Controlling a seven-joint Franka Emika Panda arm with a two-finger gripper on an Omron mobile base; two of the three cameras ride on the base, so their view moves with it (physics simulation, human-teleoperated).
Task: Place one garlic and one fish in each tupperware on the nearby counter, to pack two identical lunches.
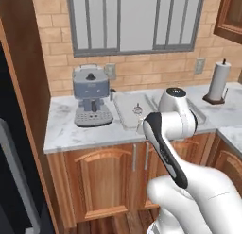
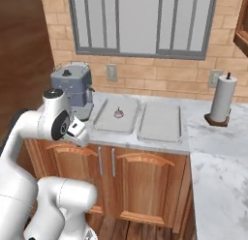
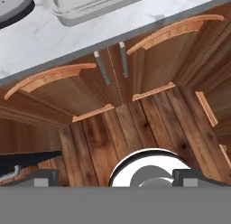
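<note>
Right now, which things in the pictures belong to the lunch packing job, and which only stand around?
For the job:
- two pale grey translucent rectangular trays
- small pale garlic bulb in the left tray
- white-grey marble counter

Only standing around:
- grey coffee machine
- white paper towel roll
- brown wooden cabinet doors

gripper (image 3: 115, 175): out over the floor, before the cabinet doors (image 3: 149, 51), level with or just above the counter (image 2: 203, 137) edge
tupperware (image 2: 116, 115): on the counter beyond the gripper, holding one garlic (image 2: 118, 112)
second tupperware (image 2: 160, 122): just beside the first, farther right
coffee machine (image 2: 72, 89): left of the trays
paper towel roll (image 2: 222, 98): far right, well apart
</note>
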